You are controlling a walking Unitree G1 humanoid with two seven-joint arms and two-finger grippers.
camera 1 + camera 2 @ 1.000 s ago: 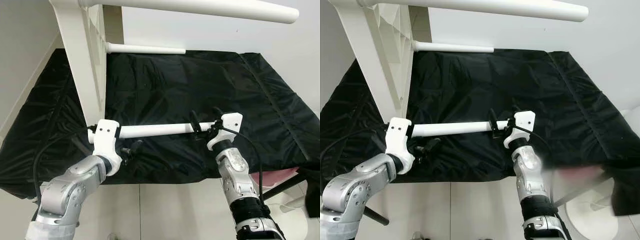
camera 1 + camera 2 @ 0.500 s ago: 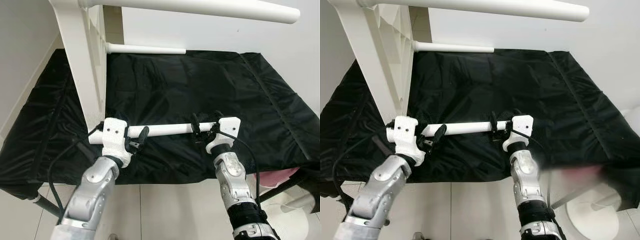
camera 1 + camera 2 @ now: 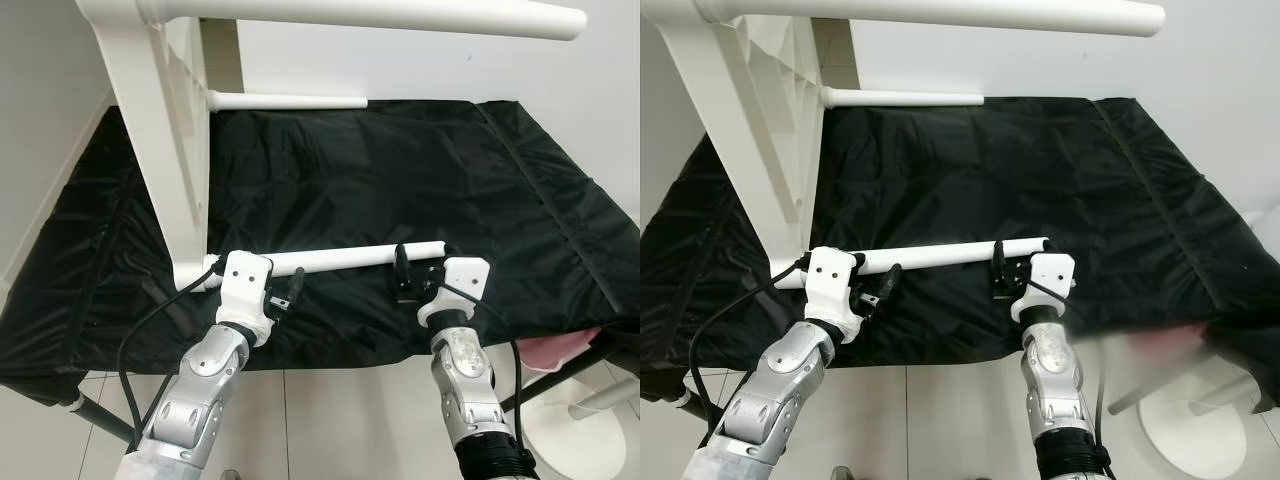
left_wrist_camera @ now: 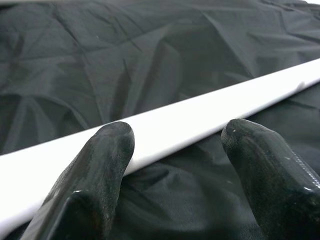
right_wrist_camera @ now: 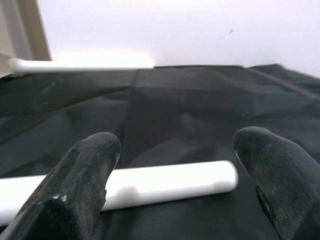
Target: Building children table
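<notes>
A white children's table frame point(image 3: 150, 130) stands tipped on the black cloth point(image 3: 380, 170), with one round leg point(image 3: 370, 15) high across the top and another point(image 3: 290, 100) at the back. A third white leg point(image 3: 335, 260) runs along the near side, joined to the frame at its left end. My left gripper point(image 3: 285, 292) is open just below this leg point(image 4: 170, 120), near the frame. My right gripper point(image 3: 404, 272) is open by the leg's free end point(image 5: 165, 182), with that end between its fingers.
The cloth-covered platform ends at a front edge point(image 3: 330, 360) right over my arms, with tiled floor point(image 3: 330, 420) below. A white wall point(image 3: 450, 70) stands behind. A pink item point(image 3: 560, 350) and a round white base point(image 3: 590, 420) are at the lower right.
My right gripper has let go of the near leg and drawn back a little. My left arm has swung in and moved its gripper a little along the leg.
</notes>
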